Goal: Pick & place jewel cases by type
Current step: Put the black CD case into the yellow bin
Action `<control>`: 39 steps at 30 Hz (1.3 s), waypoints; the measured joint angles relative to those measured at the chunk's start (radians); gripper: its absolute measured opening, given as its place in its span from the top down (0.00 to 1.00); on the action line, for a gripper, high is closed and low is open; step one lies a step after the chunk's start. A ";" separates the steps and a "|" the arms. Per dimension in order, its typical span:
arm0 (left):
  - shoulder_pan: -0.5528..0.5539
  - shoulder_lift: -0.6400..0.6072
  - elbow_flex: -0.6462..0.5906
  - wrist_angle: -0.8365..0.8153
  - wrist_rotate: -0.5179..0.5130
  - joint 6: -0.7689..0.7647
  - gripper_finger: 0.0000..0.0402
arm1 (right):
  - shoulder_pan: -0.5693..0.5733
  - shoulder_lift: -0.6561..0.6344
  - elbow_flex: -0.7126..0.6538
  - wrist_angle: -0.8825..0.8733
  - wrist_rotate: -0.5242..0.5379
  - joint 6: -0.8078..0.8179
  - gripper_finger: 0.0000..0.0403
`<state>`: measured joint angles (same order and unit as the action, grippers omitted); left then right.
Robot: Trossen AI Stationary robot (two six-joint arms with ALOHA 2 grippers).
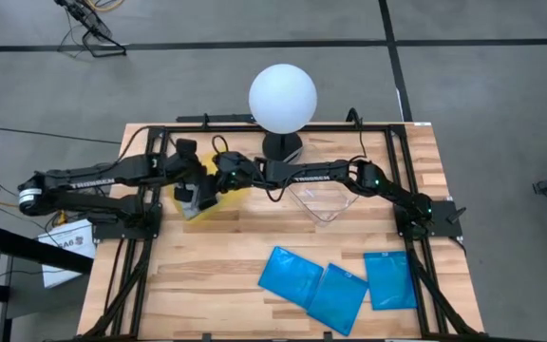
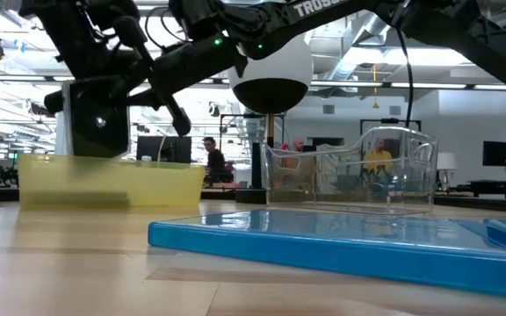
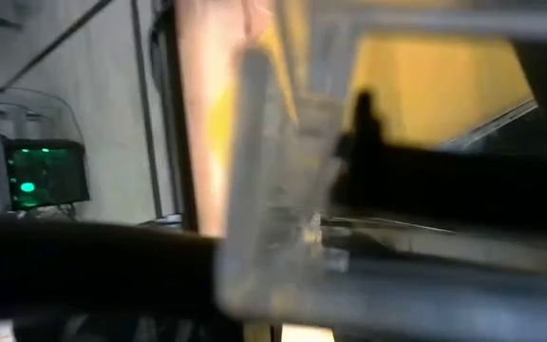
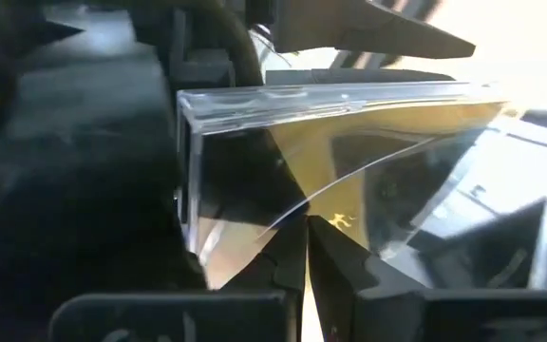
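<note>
Two end effectors meeting over yellow tray [image 1: 218,195]: left end effector [image 1: 191,193] clamped on grey jewel case [image 2: 99,120], right end effector [image 1: 224,175] closed beside it. Three blue jewel cases [image 1: 291,275] flat on counter [image 1: 207,256].

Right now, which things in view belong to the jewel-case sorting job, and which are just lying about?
Job:
- dark jewel case, held by left gripper over yellow tray
- right gripper, shut beside it
- three blue jewel cases
- clear tray

Lying about:
- white globe lamp
- papers off the table
</note>
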<state>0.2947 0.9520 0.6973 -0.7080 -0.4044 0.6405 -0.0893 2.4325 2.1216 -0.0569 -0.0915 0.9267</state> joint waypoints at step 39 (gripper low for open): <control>-0.002 -0.075 0.017 -0.216 0.136 0.161 0.88 | 0.106 0.005 -0.008 0.197 0.468 0.172 0.98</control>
<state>0.2928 0.8772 0.7147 -0.9237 -0.2684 0.8015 0.0170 2.4378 2.1132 0.1401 0.3769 1.0991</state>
